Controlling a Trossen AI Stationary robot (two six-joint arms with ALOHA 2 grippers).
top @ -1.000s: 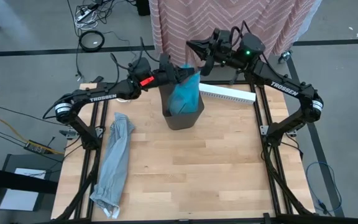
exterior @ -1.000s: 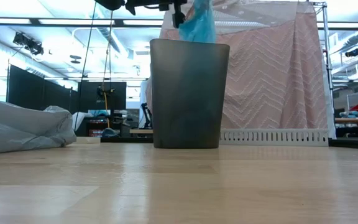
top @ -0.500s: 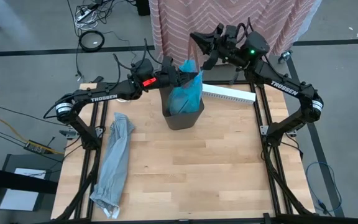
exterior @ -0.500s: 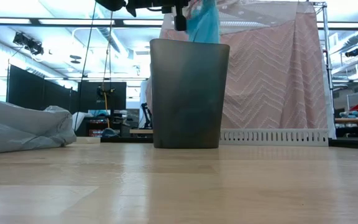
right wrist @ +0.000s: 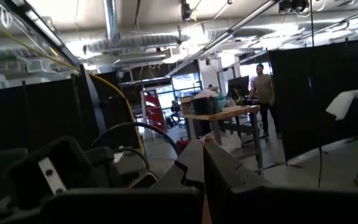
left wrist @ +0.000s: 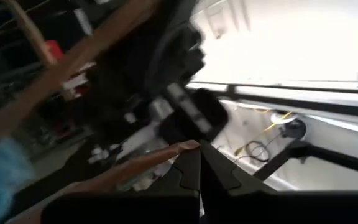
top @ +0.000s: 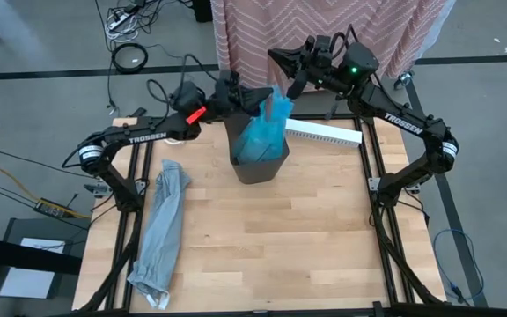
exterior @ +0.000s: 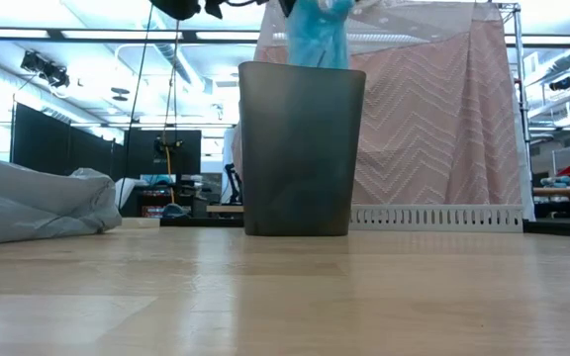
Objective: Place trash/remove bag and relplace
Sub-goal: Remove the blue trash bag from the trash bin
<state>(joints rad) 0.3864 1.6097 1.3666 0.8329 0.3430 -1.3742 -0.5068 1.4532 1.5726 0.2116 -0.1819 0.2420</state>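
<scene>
The thin, crinkly blue plastic bin liner (top: 265, 132) has been lifted higher from the dark bin (top: 259, 165) by the closed left end effector (top: 260, 99); being light and limp, it is best gripped at its bunched top. The right end effector (top: 275, 58) is closed, holding the bag's thin drawstring.

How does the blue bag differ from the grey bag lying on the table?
The blue bag is bright and stands bunched up out of the bin; the grey bag is pale and lies stretched out flat on the table. The blue one is by the left tool; the grey one lies apart. Both are thin, crinkled plastic.
</scene>
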